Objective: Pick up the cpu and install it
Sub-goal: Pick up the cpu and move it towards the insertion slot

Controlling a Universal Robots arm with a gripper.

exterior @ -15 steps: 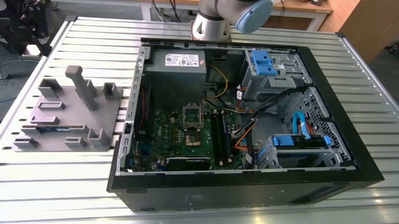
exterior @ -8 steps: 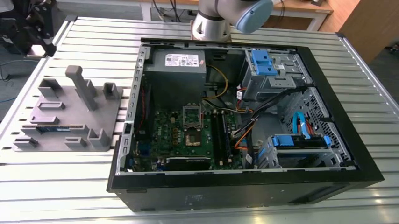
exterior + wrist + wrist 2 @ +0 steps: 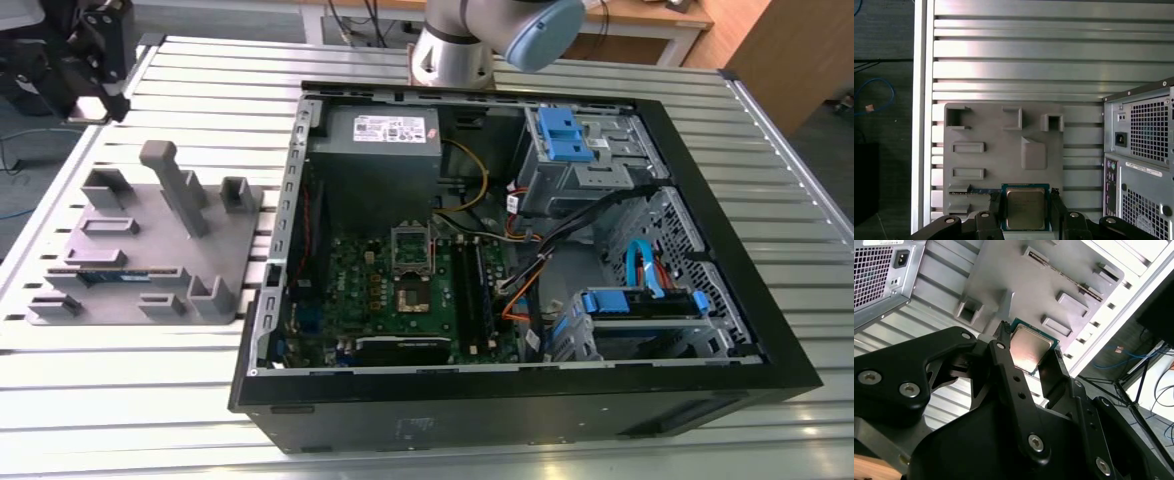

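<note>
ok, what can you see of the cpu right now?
The cpu is a flat square chip with a silvery-grey metal lid on a thin green-rimmed board. In both wrist views it sits clamped by two opposite edges in the pincer, lid towards the cameras, held up above the grey parts tray and seemingly touching nothing else.

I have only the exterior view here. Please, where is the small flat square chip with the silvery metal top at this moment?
Observer: In the first wrist view the small, flat, square, silvery-topped cpu sits between the two black fingers of the gripper. The grey plastic tray lies behind it.
Operator: Thank you. Do the fingers really touch it?
Observer: It looks so. One finger lies against each of two opposite edges of the thin green rim, so the gripper appears shut on the cpu.
</note>
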